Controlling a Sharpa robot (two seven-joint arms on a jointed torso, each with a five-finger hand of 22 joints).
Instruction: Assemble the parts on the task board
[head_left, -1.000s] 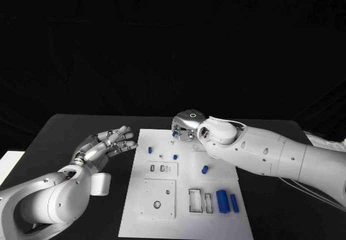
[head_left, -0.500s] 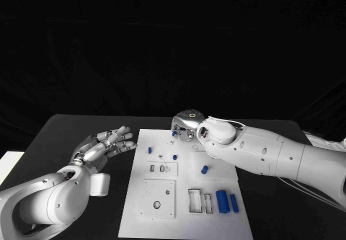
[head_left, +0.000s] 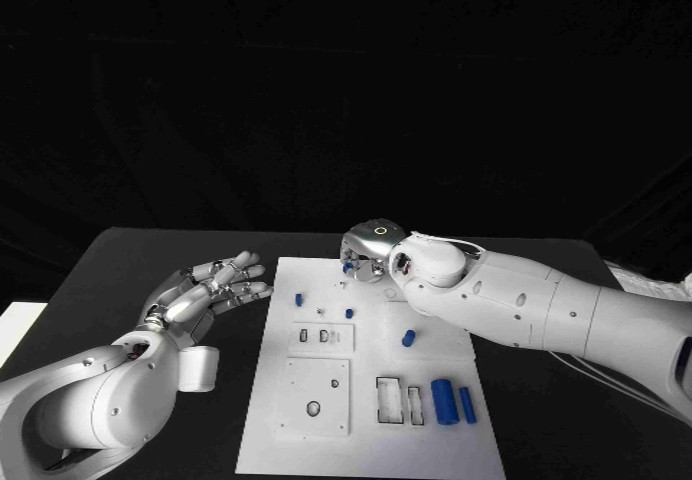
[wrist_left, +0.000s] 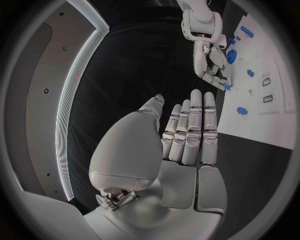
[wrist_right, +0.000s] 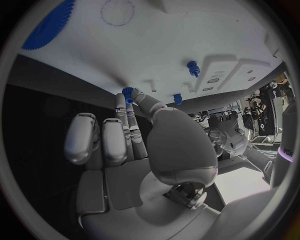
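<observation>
Head view: white task board (head_left: 368, 400) lies mid-counter (head_left: 130, 270), blue parts scattered on it.
Right hand (head_left: 368, 255): at the board's far edge, pinching a small blue gear (wrist_right: 128, 93) in its fingertips.
Left hand (head_left: 216, 285): fingers spread, holding nothing, beside the board.
Risk: a tilted gear could jam or slip from so shallow a pinch.
Large gear (wrist_right: 47, 25): on the board nearby.
</observation>
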